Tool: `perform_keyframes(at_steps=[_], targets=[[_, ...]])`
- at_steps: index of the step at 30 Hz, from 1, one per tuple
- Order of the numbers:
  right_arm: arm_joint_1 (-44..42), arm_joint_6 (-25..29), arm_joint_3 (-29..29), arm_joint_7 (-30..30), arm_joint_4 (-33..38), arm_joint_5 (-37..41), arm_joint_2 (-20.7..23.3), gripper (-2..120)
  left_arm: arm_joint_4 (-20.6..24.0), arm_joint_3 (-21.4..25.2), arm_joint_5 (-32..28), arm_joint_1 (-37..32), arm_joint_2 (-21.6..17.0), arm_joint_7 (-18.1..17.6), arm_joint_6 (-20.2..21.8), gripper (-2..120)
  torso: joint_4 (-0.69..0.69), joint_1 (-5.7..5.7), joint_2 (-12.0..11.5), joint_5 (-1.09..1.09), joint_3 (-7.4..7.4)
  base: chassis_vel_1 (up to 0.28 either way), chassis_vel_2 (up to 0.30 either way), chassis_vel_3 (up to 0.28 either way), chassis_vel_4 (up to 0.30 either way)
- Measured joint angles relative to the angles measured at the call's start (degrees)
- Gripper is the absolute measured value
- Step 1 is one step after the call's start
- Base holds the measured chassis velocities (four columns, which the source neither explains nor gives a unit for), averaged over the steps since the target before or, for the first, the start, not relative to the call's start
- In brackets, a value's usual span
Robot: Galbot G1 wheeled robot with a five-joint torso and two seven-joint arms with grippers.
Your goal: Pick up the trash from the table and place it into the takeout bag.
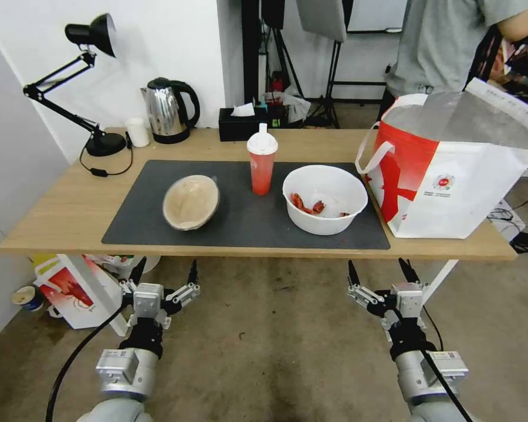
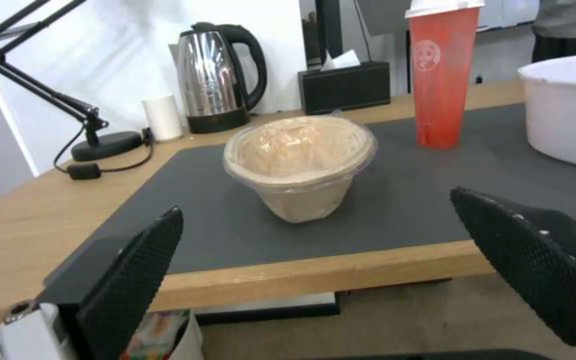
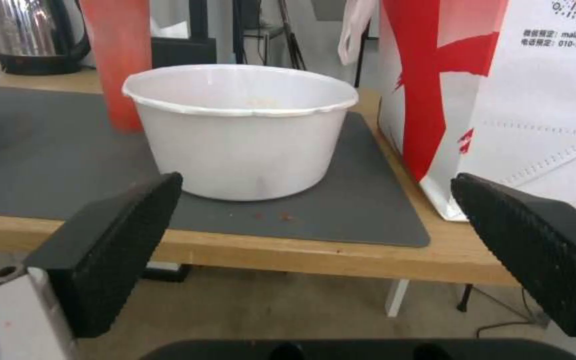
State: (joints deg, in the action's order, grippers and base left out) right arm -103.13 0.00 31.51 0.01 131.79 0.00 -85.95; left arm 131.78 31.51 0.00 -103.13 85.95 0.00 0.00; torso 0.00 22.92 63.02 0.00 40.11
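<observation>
Below the near table edge, the left gripper and the right gripper both hang with fingers spread wide and nothing held, pointing up toward the work. Ahead of the right one, on the dark mat, sits the white bowl with red scraps in it, just beside the takeout bag, which stands open-mouthed at the right end of the table. Ahead of the left one lies the tan lidded bowl, tilted toward the robot, and between the two bowls the red cup stands upright. No trash is in the bag yet, so the pick-up has not begun. The white bowl looks the natural first item: pinching its rim wall and keeping it level should stop the scraps spilling, and it needs lifting above the bag's tall side. The cup is top-heavy and easily tipped by a passing arm.
</observation>
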Motion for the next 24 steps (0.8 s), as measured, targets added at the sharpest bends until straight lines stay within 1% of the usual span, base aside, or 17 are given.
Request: perform_keyframes(at_steps=[9,11,12,13,14,16,17,19,20,21,22,23,24], targets=[[0.00,0.00,0.00,0.00,0.00,0.00,0.00,100,0.00,0.00,0.00,0.00,0.00,0.00,0.00,100,0.00,0.00,0.00,0.00,0.00,0.000,0.000,0.000,0.000],[0.67,0.36,-0.47,0.26,0.19,0.00,0.37,100,0.00,0.00,0.00,0.00,0.00,0.00,0.00,100,-0.02,0.00,0.00,0.00,0.00,0.000,0.000,0.000,0.000],[2.28,1.44,-1.62,0.97,0.76,0.02,1.30,100,0.00,0.00,0.00,0.00,0.00,0.00,0.00,100,-0.04,0.00,0.00,0.01,0.00,0.000,0.000,0.000,0.000],[2.28,1.44,-1.62,0.97,0.76,0.02,1.30,100,0.00,0.00,0.00,0.00,0.00,0.00,0.00,100,-0.04,0.00,0.00,0.01,0.00,0.000,0.000,0.000,0.000],[4.49,3.03,-3.12,1.84,1.78,0.06,2.44,100,0.00,-0.01,0.00,0.00,0.00,0.01,0.00,100,0.00,0.00,0.00,0.00,0.00,0.000,0.000,0.000,0.000],[8.89,6.06,-6.21,3.73,3.52,0.17,4.85,100,0.00,0.00,0.00,0.00,0.00,0.01,0.00,100,0.02,0.01,0.00,0.00,0.00,0.000,0.000,0.000,0.000],[8.89,6.06,-6.21,3.73,3.52,0.17,4.85,100,0.00,0.00,0.00,0.00,0.00,0.01,0.00,100,0.02,0.01,0.00,0.00,0.00,0.000,0.000,0.000,0.000],[13.97,9.68,-9.66,5.73,5.76,0.49,7.67,100,0.00,-0.01,-0.01,0.00,0.00,0.01,0.00,100,0.03,0.00,0.00,0.00,0.00,0.000,0.000,0.000,0.000],[15.03,10.73,-10.32,5.64,6.85,1.05,8.67,100,0.00,0.01,0.00,0.00,0.00,0.01,0.00,100,0.04,0.01,0.00,0.00,0.00,0.000,0.000,0.000,0.000],[15.41,11.42,-10.42,5.43,7.77,1.49,9.44,100,0.00,0.00,0.00,0.00,0.00,0.01,0.00,100,0.03,0.00,0.00,-0.03,0.00,0.000,0.000,0.000,0.000],[15.41,11.42,-10.42,5.43,7.77,1.49,9.44,100,0.00,0.00,0.00,0.00,0.00,0.01,0.00,100,0.03,0.00,0.00,-0.03,0.00,0.000,0.000,0.000,0.000],[15.36,11.60,-10.39,5.23,8.14,1.71,9.88,100,0.00,0.00,-0.01,0.00,0.00,0.01,0.00,100,-0.01,0.00,0.00,-0.01,0.00,0.000,0.000,0.000,0.000],[15.22,11.64,-10.12,5.11,8.56,1.89,10.27,100,0.00,0.00,0.00,0.00,0.00,0.01,0.00,100,0.00,0.00,0.00,0.02,0.00,0.000,0.000,0.000,0.000]])
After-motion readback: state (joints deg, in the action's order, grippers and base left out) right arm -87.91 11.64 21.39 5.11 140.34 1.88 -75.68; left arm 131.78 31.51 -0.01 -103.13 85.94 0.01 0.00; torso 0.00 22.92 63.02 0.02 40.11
